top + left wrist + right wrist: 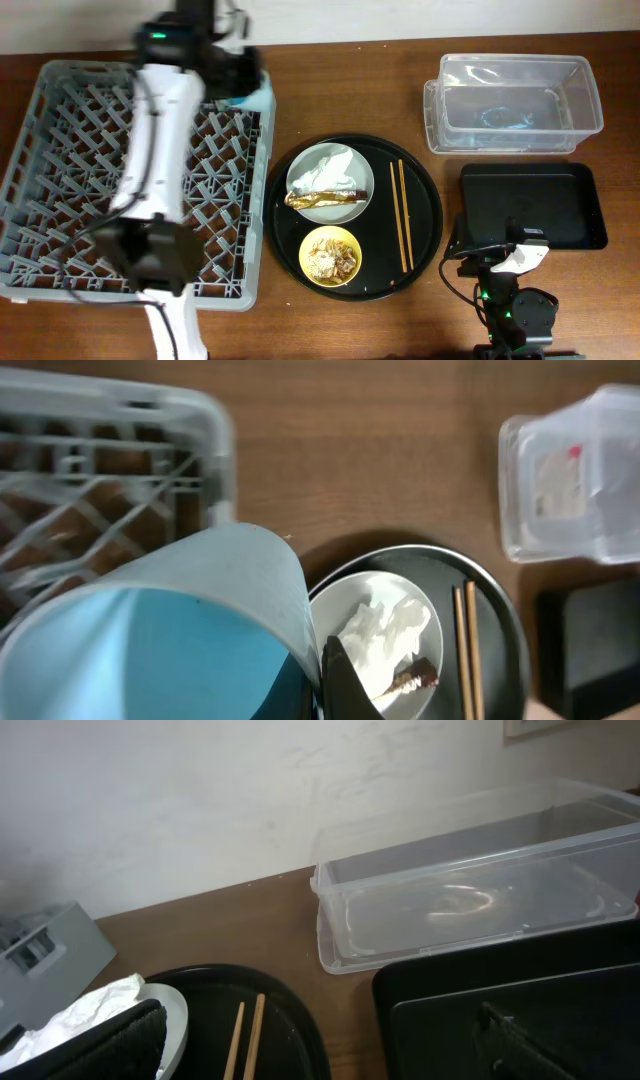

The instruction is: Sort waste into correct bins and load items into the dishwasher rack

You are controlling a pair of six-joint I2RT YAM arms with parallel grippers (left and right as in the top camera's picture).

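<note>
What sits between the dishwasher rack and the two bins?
Overhead view: the round black tray, carrying the grey plate with napkin and wrapper, the yellow bowl of scraps, and the chopsticks.

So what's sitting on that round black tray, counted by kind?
Dishes: 2 (grey plate, yellow bowl)
Chopsticks: 2
Waste: 3 (white napkin, gold-brown wrapper, food scraps)
Total: 7
</note>
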